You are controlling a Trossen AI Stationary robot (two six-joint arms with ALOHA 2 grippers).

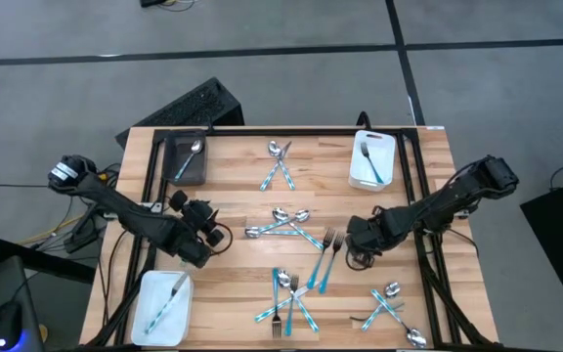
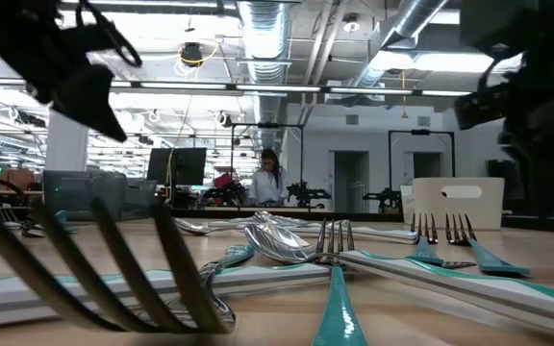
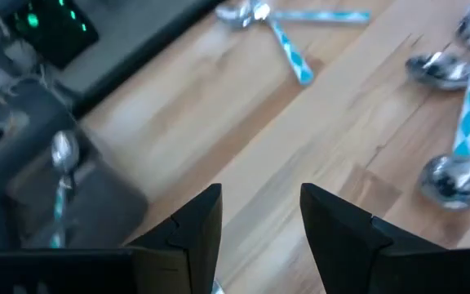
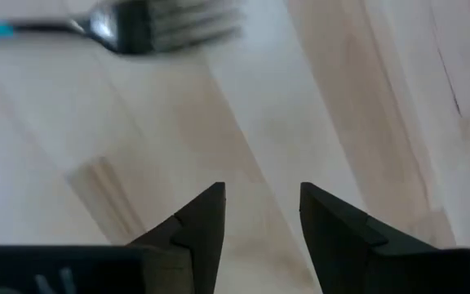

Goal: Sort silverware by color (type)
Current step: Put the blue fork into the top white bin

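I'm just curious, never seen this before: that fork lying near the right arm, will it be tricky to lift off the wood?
Probably a little. The fork lies flat on the table, leaving little edge for the right tool. Its slim handle looks stiff, so it shouldn't bend. The shiny metal head may slip or pivot if pinched off-centre.

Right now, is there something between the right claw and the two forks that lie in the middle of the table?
Nothing visible stands between them. The right claw is open over bare wood, just beside the two forks. The right wrist view shows a fork head ahead of the fingers, with only plain table in between.
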